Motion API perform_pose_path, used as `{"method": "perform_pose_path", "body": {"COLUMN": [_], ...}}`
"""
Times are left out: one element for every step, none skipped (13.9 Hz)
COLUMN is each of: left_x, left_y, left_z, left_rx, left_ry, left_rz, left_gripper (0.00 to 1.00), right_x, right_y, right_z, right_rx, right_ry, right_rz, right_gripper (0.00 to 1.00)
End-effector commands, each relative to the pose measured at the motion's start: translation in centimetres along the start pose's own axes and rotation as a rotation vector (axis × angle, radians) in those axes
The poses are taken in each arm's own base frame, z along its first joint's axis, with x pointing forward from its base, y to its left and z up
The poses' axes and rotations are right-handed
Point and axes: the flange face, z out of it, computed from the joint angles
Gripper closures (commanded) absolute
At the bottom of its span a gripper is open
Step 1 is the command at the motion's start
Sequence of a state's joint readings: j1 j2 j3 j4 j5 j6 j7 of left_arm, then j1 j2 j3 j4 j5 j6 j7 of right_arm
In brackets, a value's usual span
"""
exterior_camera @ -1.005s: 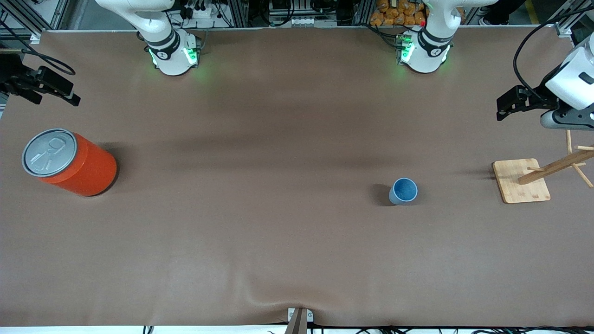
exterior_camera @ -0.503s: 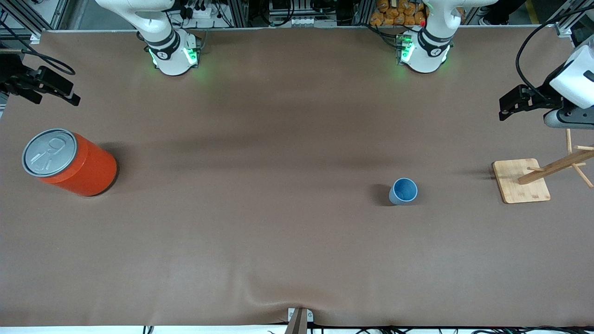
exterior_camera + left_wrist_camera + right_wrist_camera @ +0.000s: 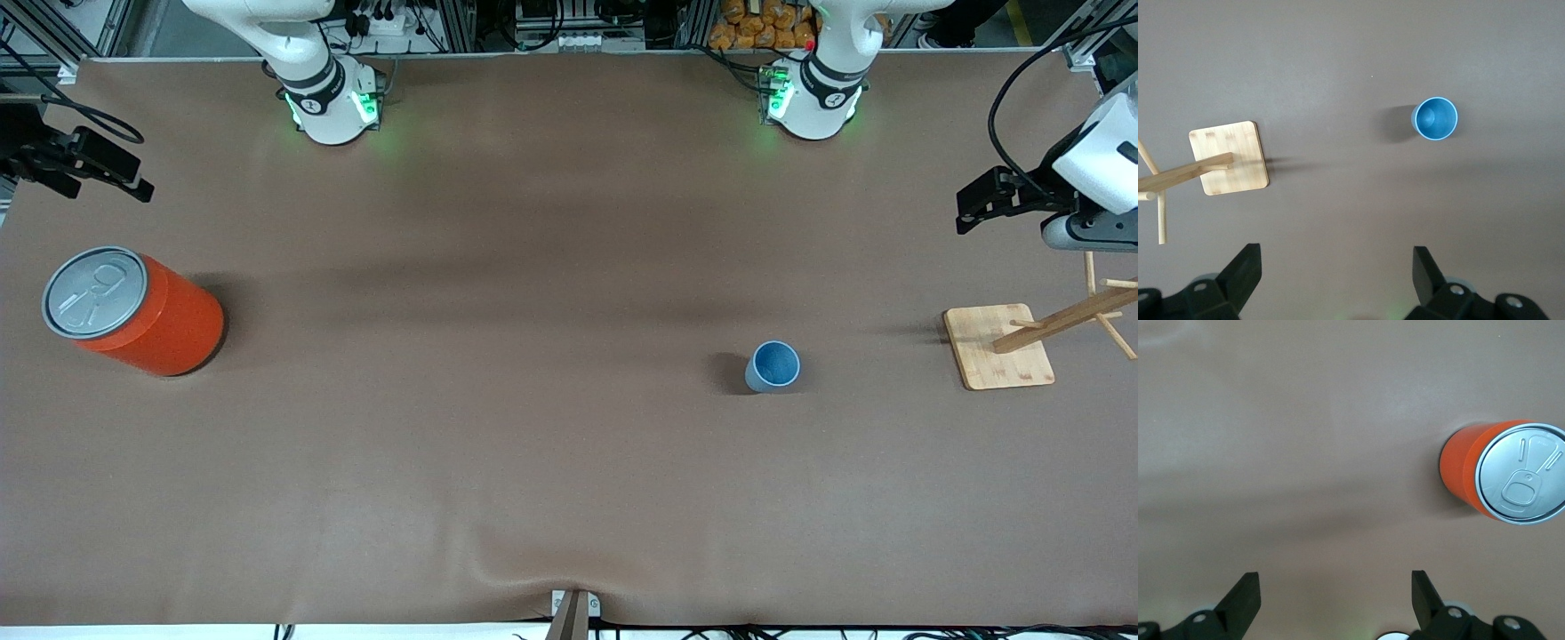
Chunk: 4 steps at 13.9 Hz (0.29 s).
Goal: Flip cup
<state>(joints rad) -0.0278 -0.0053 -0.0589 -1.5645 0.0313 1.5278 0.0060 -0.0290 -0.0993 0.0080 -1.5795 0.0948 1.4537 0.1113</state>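
Light blue cup (image 3: 773,366) upright, mouth up, darker inside, at 7 o'clock from left gripper (image 3: 1331,280). Both wide open, empty; right gripper (image 3: 1335,600) waiting by can (image 3: 133,311).

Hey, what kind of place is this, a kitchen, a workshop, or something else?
Most likely a robotics lab or test cell. Two white arms are bolted along one edge of a table under a plain brown mat, aluminium framing and cables run past it, and only a few props stand on it: a cup, a can and a wooden rack.
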Motion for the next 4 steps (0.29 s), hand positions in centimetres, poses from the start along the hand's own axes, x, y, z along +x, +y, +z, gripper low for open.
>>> {"method": "perform_pose_path", "body": {"left_x": [0.49,0.54,0.68,0.71], "left_y": [0.04,0.29,0.38,0.38], "left_z": [0.23,0.3,0.62,0.72], "left_rx": [0.003,0.003,0.002,0.002], "left_ry": [-0.018,-0.019,-0.025,-0.028], "left_rz": [0.005,0.01,0.012,0.013], "left_gripper": [0.0,0.0,0.0,0.0], "right_x": [0.11,0.15,0.15,0.15], "right_y": [0.55,0.71,0.71,0.71], "right_z": [-0.18,-0.21,-0.21,-0.21], "right_rx": [0.018,0.018,0.018,0.018], "right_ry": [-0.011,-0.009,-0.009,-0.009], "right_rz": [0.003,-0.002,-0.009,-0.01], "right_gripper": [0.0,0.0,0.0,0.0]}}
